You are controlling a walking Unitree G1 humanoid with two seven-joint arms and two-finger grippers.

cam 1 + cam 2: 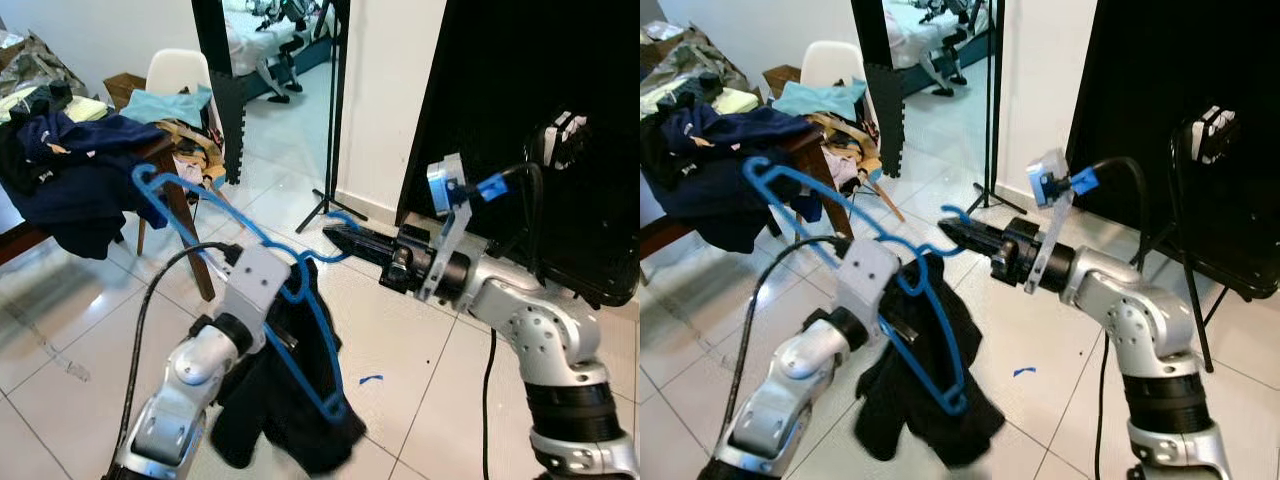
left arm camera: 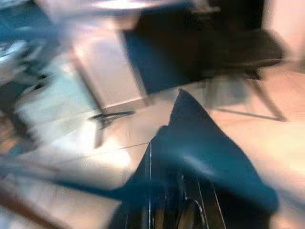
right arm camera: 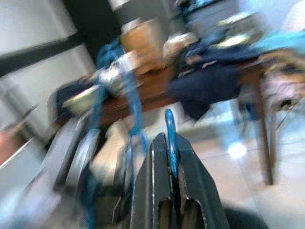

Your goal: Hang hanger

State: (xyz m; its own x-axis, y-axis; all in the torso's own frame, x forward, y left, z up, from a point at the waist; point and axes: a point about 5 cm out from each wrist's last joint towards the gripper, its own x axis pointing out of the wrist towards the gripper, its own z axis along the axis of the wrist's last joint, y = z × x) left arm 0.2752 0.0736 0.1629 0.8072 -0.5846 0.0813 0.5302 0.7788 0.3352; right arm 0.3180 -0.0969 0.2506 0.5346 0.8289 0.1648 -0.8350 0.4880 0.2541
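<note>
1. The blue hanger [image 1: 235, 262] was up in the air in front of the robot, above the tiled floor [image 1: 420, 350], tilted so one end pointed toward the table [image 1: 165, 160] and the other end hung low.
2. The right pincer [image 1: 340, 238] reached in from the right with its two black fingers together, clamped on the hanger's hook; the right wrist view showed the blue hook [image 3: 170, 143] wedged between the fingers.
3. The left pincer [image 2: 183, 157] was at the middle of the hanger, where a dark garment [image 1: 285, 400] drooped from the pincer toward the floor.
4. The left wrist view was blurred, and dark cloth covered the fingers, so it could not be told whether that pincer was open or closed.
5. The wooden table stood to the left, piled with dark blue clothes [image 1: 75, 170] that spilled over its edge.
6. A white chair [image 1: 180, 75] with a light blue cloth on it stood behind the table.
7. A tall mirror [image 1: 280, 50] leaned beyond the table, with a thin black stand [image 1: 330, 150] just beside it.
8. A large black panel [image 1: 530, 100] stood on the right, behind the right arm.
9. A small blue scrap [image 1: 371, 379] lay on the floor near the garment.
</note>
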